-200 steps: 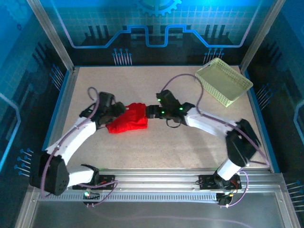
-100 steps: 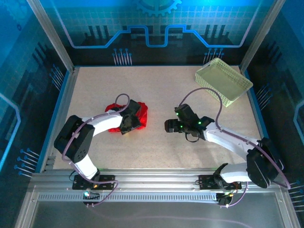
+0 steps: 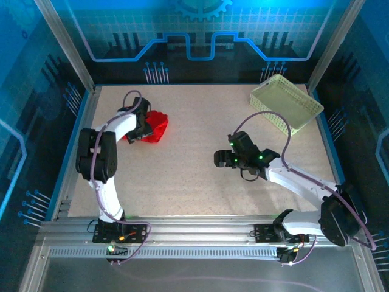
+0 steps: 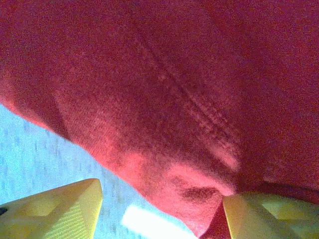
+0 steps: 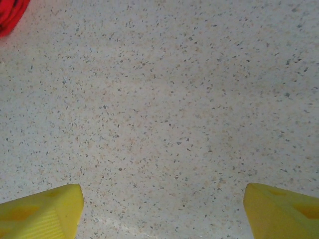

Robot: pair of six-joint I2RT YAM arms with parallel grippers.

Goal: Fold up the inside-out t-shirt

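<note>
Stitching is the only marking we can make out on the t-shirt: a seam line runs slantwise across the red cloth in the left wrist view. A small pale patch sits just below the cloth's lower edge, and we cannot tell whether it is a tag.

From above, we see the t-shirt lying as a bunched red heap in the far left part of the desk, close to the left edge. The left arm rises from its base along the left side and folds sharply at the elbow. Its forearm reaches toward the far left corner, with the left hand right at the heap. Up close, the left hand has its yellow fingers parted. The cloth hangs ahead of them and touches one finger, while bare desk shows between the cloth and the other, so we read this hand as open rather than clamped.

The right arm stretches low from the near right corner toward the middle of the desk, with green lights glowing on its wrist. The right hand points left over bare speckled surface, well apart from the t-shirt. Its own camera shows the right hand spread wide and holding nothing, with a scrap of red at the top left corner of that view. A pale yellow-green basket sits at the far right corner.
</note>
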